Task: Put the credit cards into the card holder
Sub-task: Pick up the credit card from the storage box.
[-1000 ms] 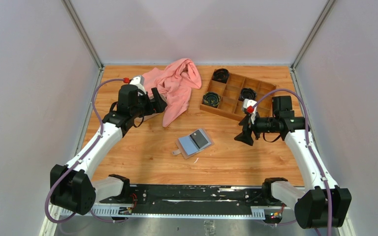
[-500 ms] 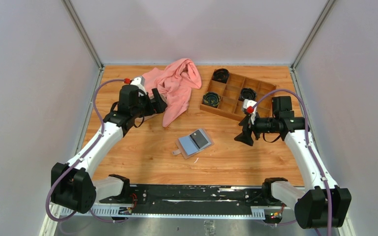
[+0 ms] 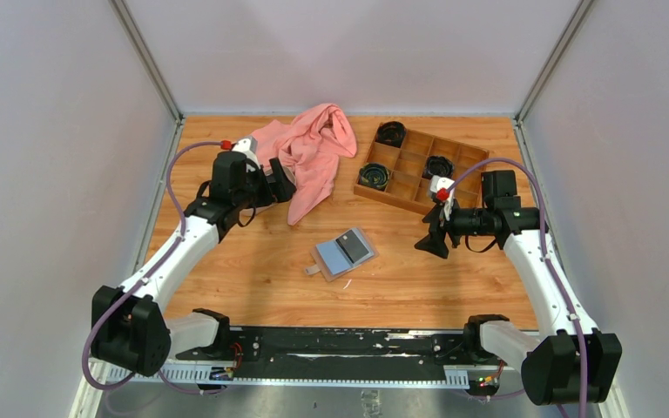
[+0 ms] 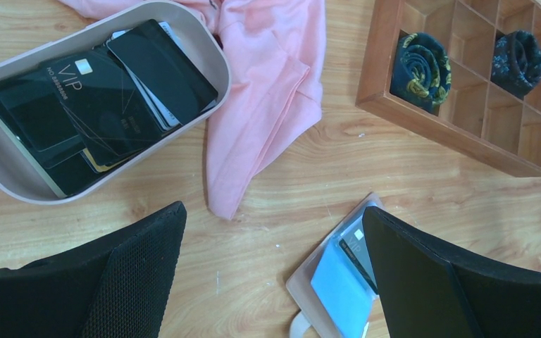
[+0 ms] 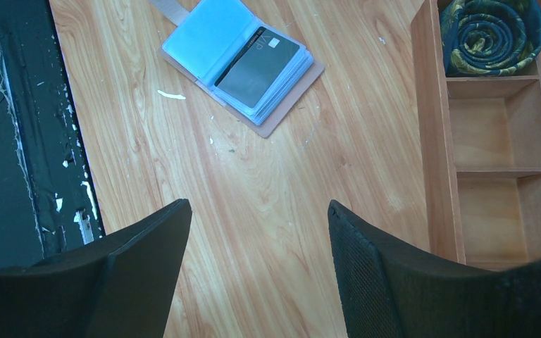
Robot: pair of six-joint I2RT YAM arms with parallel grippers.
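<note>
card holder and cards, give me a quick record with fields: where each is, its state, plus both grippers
card holder: lying open on the table, grey-blue pockets facing up
card in holder: one dark card on one half
remaining cards: piled in the oval tray, which sits against the pink cloth
left gripper: open, empty, above the table near the tray
right gripper: open, empty, between the holder and the wooden box
</note>
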